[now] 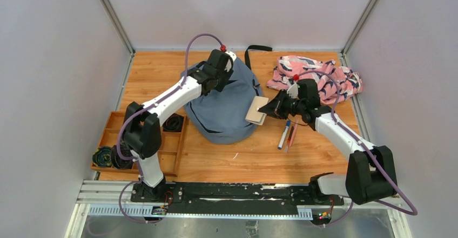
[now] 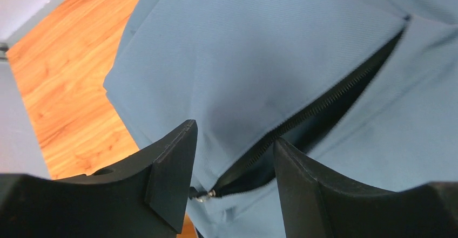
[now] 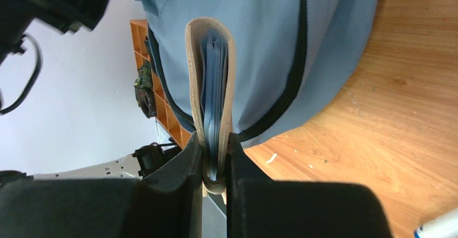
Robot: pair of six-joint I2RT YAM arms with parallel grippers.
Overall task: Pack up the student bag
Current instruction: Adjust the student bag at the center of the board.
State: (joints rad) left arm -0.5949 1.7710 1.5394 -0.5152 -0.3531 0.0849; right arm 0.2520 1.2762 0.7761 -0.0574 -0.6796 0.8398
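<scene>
The grey-blue student bag (image 1: pixel 224 108) lies in the middle of the table. My left gripper (image 1: pixel 222 81) hovers over its top, open; the left wrist view shows its fingertips (image 2: pixel 173 157) either side of a partly open dark zipper (image 2: pixel 302 122), with the metal pull (image 2: pixel 204 196) low between them. My right gripper (image 1: pixel 276 107) is shut on a tan-covered notebook (image 1: pixel 257 110) held at the bag's right side. In the right wrist view the notebook (image 3: pixel 213 81) stands on edge between the fingers, pale pages showing, the bag (image 3: pixel 270 38) behind it.
A pink, white and navy patterned cloth (image 1: pixel 316 76) lies at the back right. Pens (image 1: pixel 286 134) lie on the wood just right of the bag. A wooden compartment tray (image 1: pixel 137 147) with dark rolled items sits at the left. Grey walls enclose the table.
</scene>
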